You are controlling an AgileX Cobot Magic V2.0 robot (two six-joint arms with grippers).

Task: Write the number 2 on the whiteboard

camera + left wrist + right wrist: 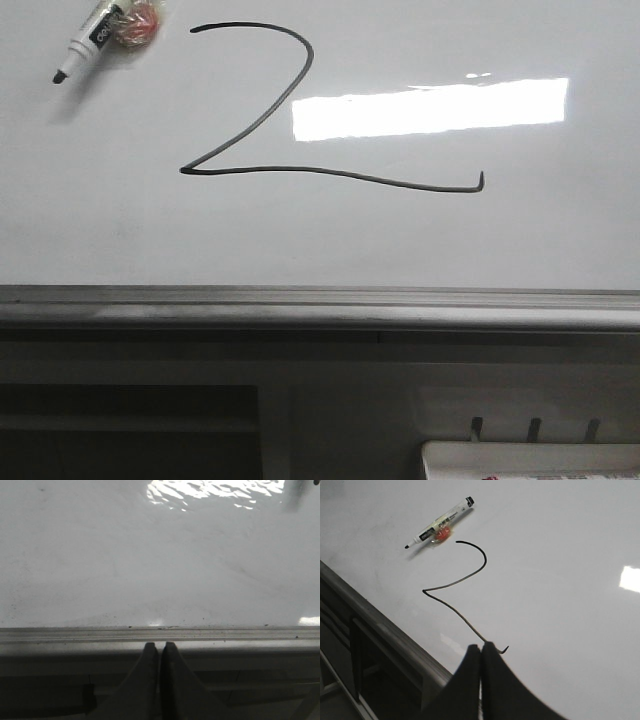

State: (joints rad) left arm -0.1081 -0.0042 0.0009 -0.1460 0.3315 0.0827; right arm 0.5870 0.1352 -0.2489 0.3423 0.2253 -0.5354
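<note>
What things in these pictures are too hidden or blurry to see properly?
- Marker: its label is too small to read in the front view.
- Orange thing beside the marker: blurred, and cut off by the top edge.
- Number 2: in the right wrist view, the closed right gripper covers part of its tail.
- White tray: cut off by the bottom edge.

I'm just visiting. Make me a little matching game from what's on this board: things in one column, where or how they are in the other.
1. number 2
2. marker
3. left gripper
4. whiteboard

a. shut, over the board's frame
b. lying uncapped near the 2's top
c. drawn in black line
d. reflecting a bright rectangular light

Pairs: 1-c, 2-b, 3-a, 4-d
</note>
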